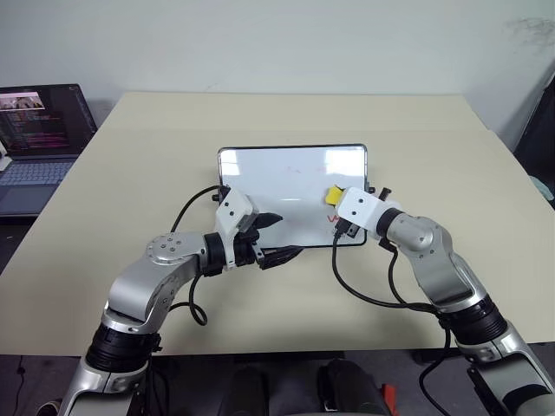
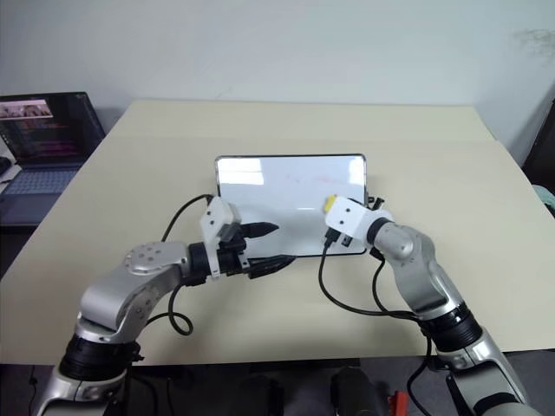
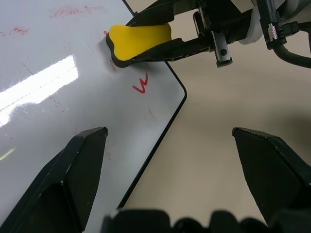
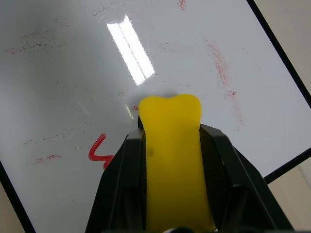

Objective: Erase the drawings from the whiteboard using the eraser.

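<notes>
Eraser (image 4: 171, 160) first: my right jaws (image 3: 146, 43) are clenched on the one yellow block, and its dark underside is pressed to the whiteboard (image 1: 277, 186) near the board's right end. My left jaws (image 1: 276, 239) are released, spread wide with nothing between them, one finger over the board's near edge and the other just off it over the bench (image 1: 130, 173).

I judge the wiping well begun but not finished. Beside the eraser's tip I count one red drawing (image 3: 141, 86) left whole, a "w" shape close to the board's near right corner; my right wrist view shows a curl of red (image 4: 97, 150) just beside my jaws, which I take to be the same mark. Beyond that, faint reddish streaks (image 4: 221, 63) and grey smears lie across the gloss, reading as wiped residue, not drawings. Whether another small mark hides under the eraser or my right wrist I cannot tell.

So what remains, as I read it: bring the eraser over the "w" and perhaps pass over the streaks.

Counted: one eraser, one whiteboard, one clear drawing, two jaws. Further out, one laptop (image 1: 39, 139) sits at the bench's far left, well apart from the board.
</notes>
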Controlling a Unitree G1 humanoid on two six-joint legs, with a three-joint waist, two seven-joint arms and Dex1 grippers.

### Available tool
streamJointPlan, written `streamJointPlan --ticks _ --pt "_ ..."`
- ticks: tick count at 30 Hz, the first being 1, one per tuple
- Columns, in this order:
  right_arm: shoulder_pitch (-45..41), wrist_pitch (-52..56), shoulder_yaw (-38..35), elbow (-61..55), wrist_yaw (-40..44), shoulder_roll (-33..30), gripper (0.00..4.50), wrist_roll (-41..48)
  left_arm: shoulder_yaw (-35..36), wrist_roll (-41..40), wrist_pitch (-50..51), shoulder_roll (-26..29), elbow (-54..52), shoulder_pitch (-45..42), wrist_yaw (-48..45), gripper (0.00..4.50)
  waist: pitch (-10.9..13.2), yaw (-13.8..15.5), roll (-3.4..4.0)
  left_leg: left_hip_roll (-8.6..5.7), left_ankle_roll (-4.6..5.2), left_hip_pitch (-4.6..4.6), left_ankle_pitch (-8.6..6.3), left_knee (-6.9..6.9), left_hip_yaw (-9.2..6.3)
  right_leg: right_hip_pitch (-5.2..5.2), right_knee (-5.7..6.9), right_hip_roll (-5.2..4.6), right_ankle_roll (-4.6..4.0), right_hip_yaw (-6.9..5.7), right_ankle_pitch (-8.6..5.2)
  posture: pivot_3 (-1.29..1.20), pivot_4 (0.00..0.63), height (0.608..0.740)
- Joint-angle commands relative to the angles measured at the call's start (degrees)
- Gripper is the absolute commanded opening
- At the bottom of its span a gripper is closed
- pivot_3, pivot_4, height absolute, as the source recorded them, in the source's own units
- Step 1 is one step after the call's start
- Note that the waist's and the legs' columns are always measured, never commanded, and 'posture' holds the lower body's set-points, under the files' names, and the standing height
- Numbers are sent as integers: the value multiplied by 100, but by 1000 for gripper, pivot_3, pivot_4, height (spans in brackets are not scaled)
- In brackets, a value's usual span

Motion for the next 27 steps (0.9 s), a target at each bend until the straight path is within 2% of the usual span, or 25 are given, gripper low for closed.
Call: streamJointPlan --ticks 1,8,19,27 --pt "-156 1 -324 251 -464 19 1195 -194 8 -96 -4 -5 -262 -47 2 4500 0 1 0 0 0 0 0 0 0 0 0 0 0 0 0 0 150 740" --pt "-199 -31 -405 326 -585 21 1195 -177 -20 -119 13 -19 -299 -17 11 4500 0 11 0 0 0 -4 0 -2 0 -2 -3 0 -6 1 3 0 150 740" --pt "213 327 -1 84 287 -254 1195 -175 -14 -134 19 -7 -306 -18 -1 4500 -2 1 -3 0 0 -2 0 -3 1 -2 -4 0 0 1 0 0 150 740" --pt "70 188 -121 81 41 -98 1195 -213 -29 -157 20 4 -309 2 0 4500 -4 -1 -5 1 0 41 0 -6 1 38 -9 0 3 1 -3 0 150 740"
